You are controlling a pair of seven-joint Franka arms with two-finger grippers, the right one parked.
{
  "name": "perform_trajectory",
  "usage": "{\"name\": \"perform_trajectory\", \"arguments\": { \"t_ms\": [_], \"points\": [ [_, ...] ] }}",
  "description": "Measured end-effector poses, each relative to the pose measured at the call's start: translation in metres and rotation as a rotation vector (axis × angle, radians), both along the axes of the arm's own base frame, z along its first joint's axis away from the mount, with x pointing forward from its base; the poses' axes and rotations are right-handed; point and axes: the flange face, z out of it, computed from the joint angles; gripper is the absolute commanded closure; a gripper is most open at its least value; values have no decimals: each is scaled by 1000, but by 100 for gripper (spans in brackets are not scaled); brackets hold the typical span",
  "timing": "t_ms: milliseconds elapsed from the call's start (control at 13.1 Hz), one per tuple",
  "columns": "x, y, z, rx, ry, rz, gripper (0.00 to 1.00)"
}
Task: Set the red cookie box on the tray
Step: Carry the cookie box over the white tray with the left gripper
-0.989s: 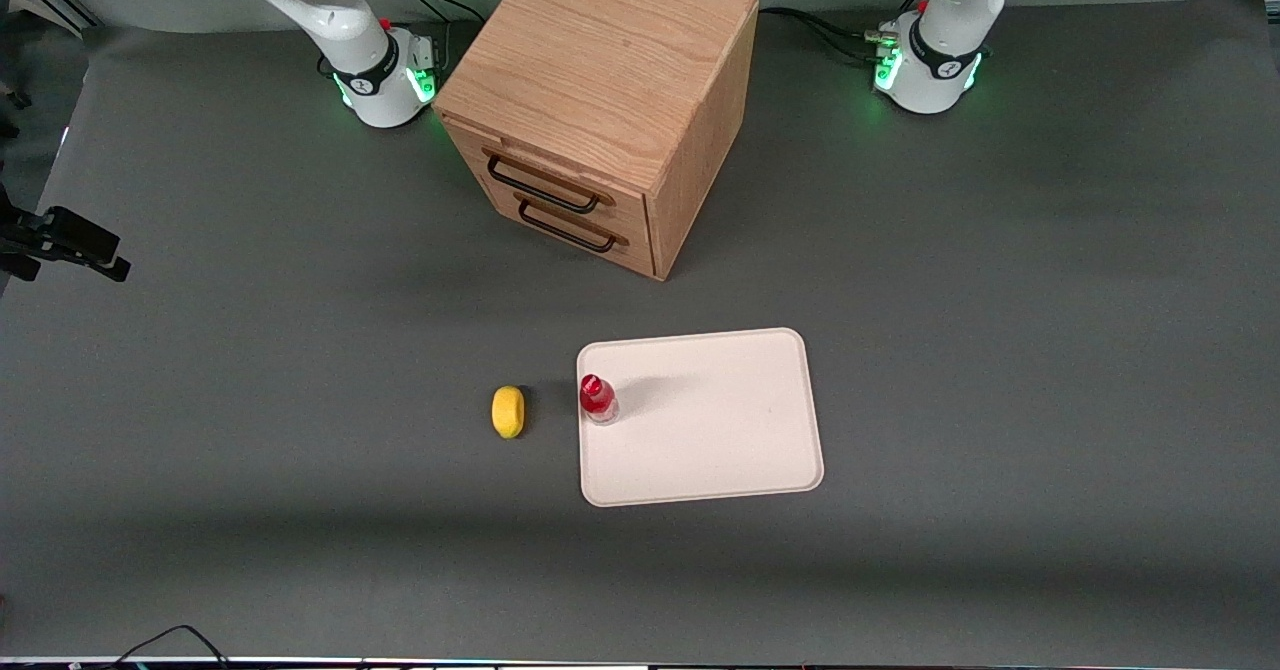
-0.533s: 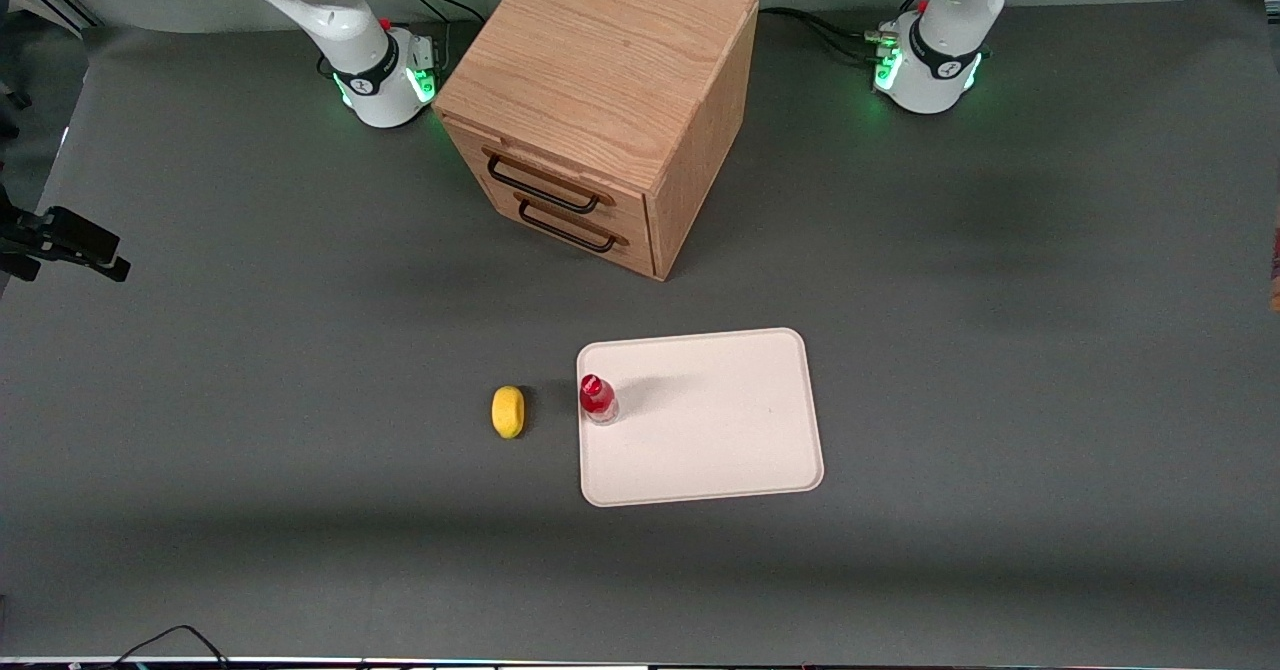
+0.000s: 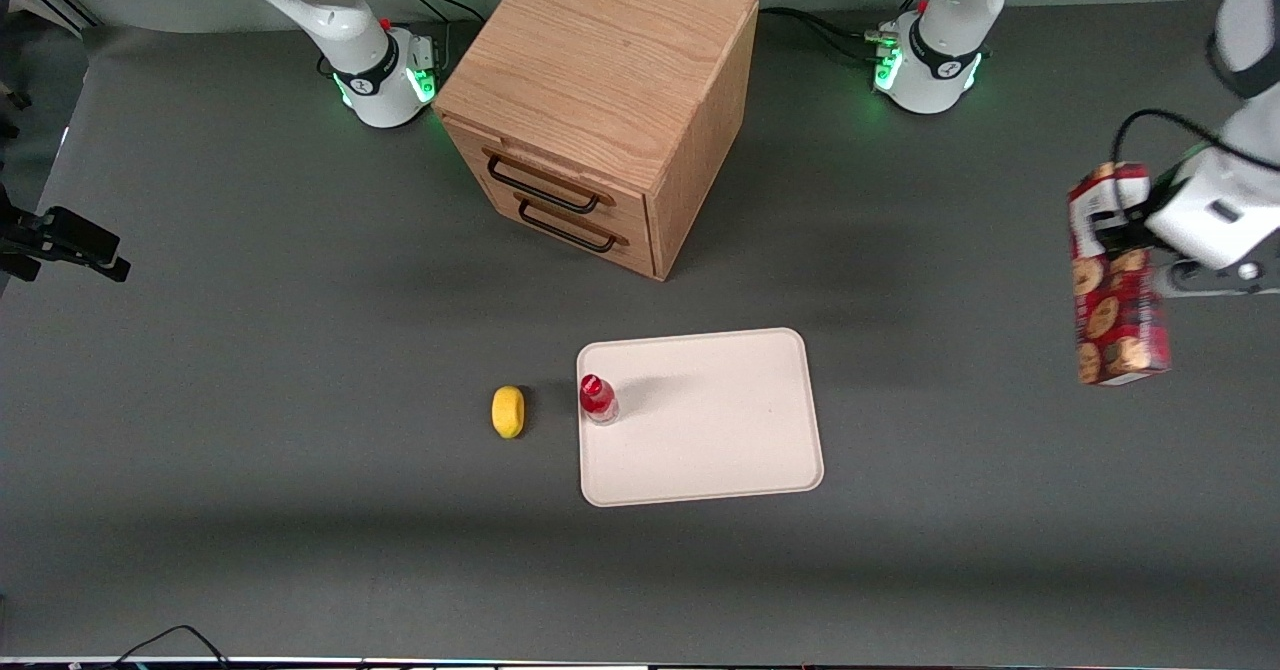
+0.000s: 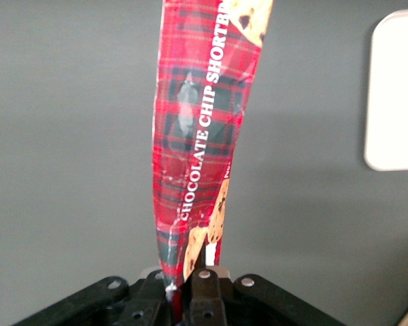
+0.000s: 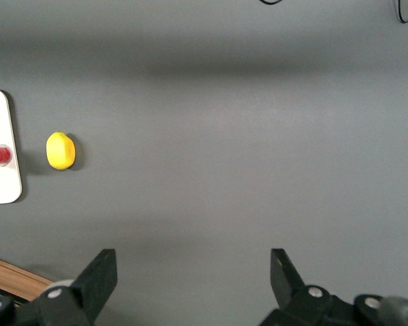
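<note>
With the tray (image 3: 720,440) taken as the landmark, a yellow lemon (image 3: 508,411) lies on the dark table (image 3: 250,400) just beside the tray's edge toward the parked arm's end. A small red-capped bottle (image 3: 597,398) stands upright on the tray, right at that same edge, with the rest of the cream surface bare. A wooden cabinet (image 3: 600,100) with two dark-handled drawers stands farther from the front camera than the tray, its drawer fronts turned toward the parked arm's end and the camera.

Well apart from the tray, toward the working arm's end of the table, the gripper (image 3: 1125,235) hangs in the air with the red cookie box (image 3: 1115,295) in its grasp. Its fingers are closed onto the upper part of the box, just below the white-labelled end, and the long carton hangs down from there with its cookie-printed length pointing toward the table, slightly tilted. The box touches neither the table nor the tray.

In the left wrist view the red cookie box (image 4: 200,142) runs straight out from between the black fingers (image 4: 205,288), which pinch its narrow plaid sides; white lettering reading "chocolate chip" runs along it. A rounded corner of the tray (image 4: 394,95) shows apart from the box, with grey table between them.
</note>
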Motion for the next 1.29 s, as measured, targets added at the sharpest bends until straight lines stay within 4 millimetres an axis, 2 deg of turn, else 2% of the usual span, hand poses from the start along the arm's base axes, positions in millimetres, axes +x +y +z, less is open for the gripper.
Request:
{"name": "perform_trajectory", "arguments": {
  "t_ms": [304, 533, 761, 1065, 1293],
  "points": [
    [11, -111, -43, -71, -33, 129, 100],
    [16, -174, -80, -136, -46, 228, 100],
    [21, -214, -125, -129, -79, 269, 100],
    [18, -262, -202, -73, -124, 294, 100],
    [11, -285, -251, -71, -123, 255, 100]
  ]
}}
